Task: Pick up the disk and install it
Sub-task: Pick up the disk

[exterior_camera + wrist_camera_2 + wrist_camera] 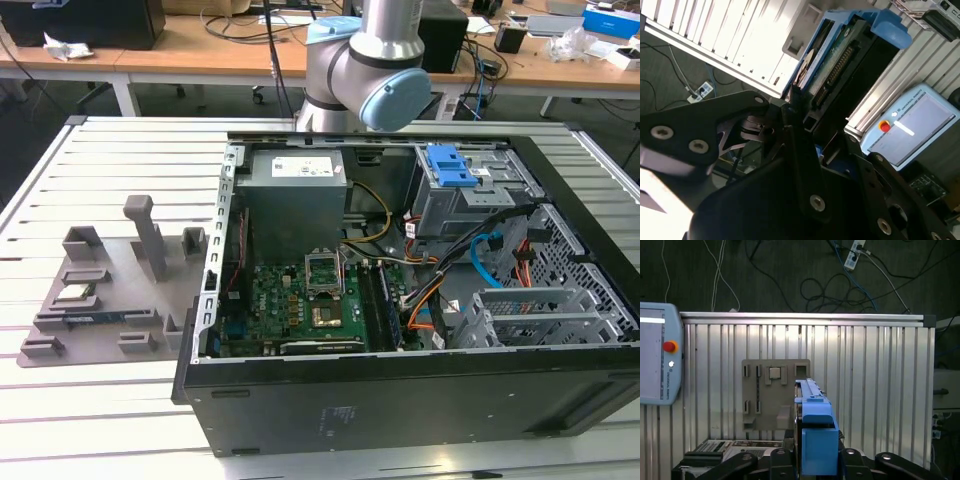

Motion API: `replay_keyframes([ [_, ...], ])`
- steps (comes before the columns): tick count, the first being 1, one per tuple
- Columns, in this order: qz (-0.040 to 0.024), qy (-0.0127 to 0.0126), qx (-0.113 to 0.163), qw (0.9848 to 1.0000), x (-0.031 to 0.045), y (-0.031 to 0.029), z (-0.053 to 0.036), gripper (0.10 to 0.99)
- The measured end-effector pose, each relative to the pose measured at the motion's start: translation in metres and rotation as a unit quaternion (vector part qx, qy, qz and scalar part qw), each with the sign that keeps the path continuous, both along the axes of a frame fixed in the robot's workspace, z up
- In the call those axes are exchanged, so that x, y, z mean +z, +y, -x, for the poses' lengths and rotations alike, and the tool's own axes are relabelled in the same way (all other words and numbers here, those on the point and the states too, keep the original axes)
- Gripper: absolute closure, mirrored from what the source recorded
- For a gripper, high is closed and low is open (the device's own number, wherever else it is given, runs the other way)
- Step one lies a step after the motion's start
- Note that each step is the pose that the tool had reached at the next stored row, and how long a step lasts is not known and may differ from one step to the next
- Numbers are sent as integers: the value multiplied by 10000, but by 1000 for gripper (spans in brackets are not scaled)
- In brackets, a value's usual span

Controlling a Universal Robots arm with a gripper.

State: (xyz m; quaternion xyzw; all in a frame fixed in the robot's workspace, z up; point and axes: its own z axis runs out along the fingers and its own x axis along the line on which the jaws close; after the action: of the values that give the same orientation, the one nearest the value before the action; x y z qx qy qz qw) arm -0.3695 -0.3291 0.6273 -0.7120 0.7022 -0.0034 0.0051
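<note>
Clamping the disk [817, 440] edge-on, the fingers [799, 145] hang above the bench [880, 390]; the exterior view shows the open computer case [400, 400].

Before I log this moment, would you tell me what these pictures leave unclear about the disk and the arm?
Label of the disk: edge-on in the first wrist view, circuit-board side showing in the second.
Where the gripper grips it: first wrist view, covered by the blue bracket.
The arm past its joint: exterior view, cut off by the top edge.

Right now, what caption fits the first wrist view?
The gripper holds the blue-framed disk edge-on, with the grey tray on the table below.
</note>
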Motion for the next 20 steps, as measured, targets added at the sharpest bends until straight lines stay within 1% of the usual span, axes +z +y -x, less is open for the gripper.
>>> replay_keyframes([
  [1, -37, 0, 1, 10000, 0, -4, -1, 722],
  [6, -44, 0, 0, 10000, 0, -8, -2, 722],
  [7, -44, 0, 2, 10000, 0, -9, -16, 722],
  [9, -44, 1, 0, 10000, 0, -8, -95, 722],
  [10, -43, 2, 0, 10000, 1, -8, -135, 722],
  [11, -41, 3, 0, 10000, 0, -8, -224, 722],
  [13, -40, 6, 1, 10000, 0, -9, -317, 722],
  [14, -40, 8, 1, 10000, 0, -9, -388, 722],
  [15, -39, 10, 0, 10000, -1, -8, -439, 722],
  [16, -36, 13, 0, 10000, 0, -8, -514, 722],
  [17, -33, 18, 1, 10000, 0, -9, -632, 722],
  [18, -33, 21, 0, 10000, 0, -8, -695, 722],
  [20, -33, 25, 0, 10000, 0, -8, -786, 722],
])
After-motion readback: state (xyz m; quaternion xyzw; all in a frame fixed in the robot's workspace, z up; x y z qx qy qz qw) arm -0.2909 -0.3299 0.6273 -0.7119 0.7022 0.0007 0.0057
